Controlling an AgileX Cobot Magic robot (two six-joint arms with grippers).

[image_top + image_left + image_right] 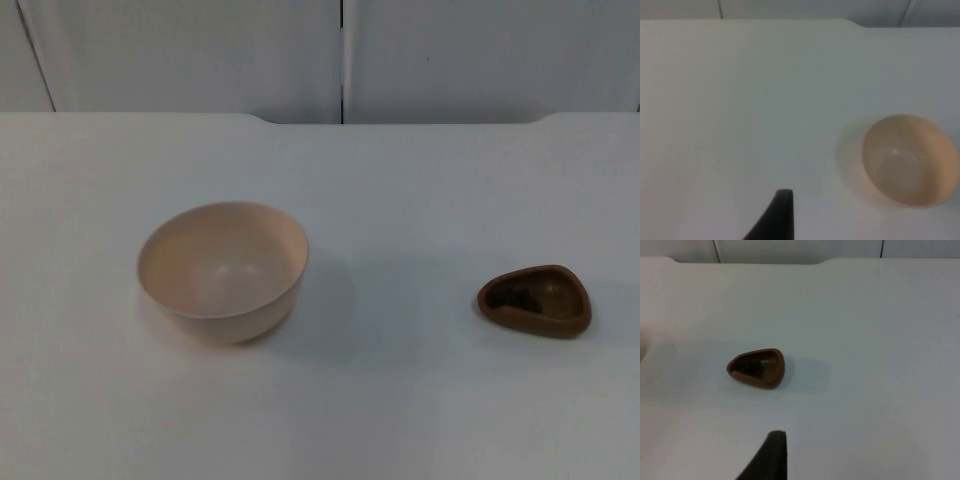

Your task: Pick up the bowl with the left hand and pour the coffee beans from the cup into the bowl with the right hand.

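Left: smooth round peach bowl (223, 272), upright | Right: brown rounded-triangle cup (535, 301), dark coffee beans (518, 297) inside | Well apart on white table (400, 400) | Grippers: finger spread cannot be told

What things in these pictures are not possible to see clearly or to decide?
- Left gripper: one black fingertip stands at the left wrist picture's edge; open or shut cannot be told.
- Right gripper: the same in the right wrist view.
- Cup: something dark lies inside, too small to count as beans in the top view or the right wrist view.
- Bowl: in the left wrist view the picture's edge cuts its rim.
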